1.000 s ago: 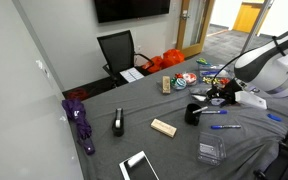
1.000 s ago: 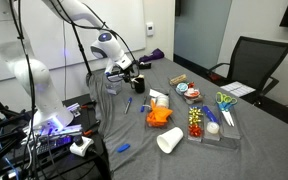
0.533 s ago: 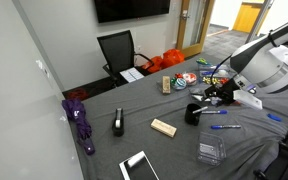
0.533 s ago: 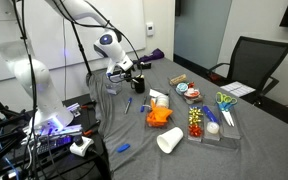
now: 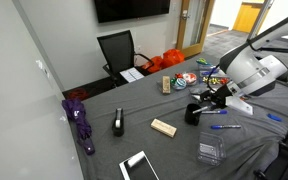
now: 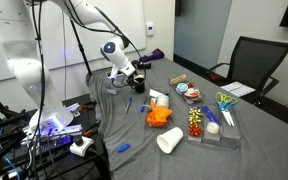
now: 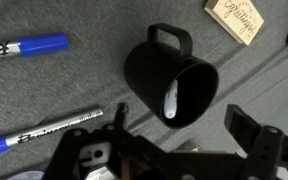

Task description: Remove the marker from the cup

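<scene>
The black cup (image 7: 164, 80) stands on the gray bench (image 7: 44, 85), and the white tip of the marker (image 7: 170, 102) shows inside it. Two blue pens (image 7: 24, 47) lie beside the cup. A wooden block (image 7: 246, 15) sits near. The claw (image 7: 181, 140) hangs over the cup, spread wide and holding nothing. The arm (image 5: 249, 72) bends down to it.

An office meeting room: wall-mounted screen (image 5: 131, 9), black office chair (image 5: 117, 50), long grey table (image 5: 139, 105).
</scene>
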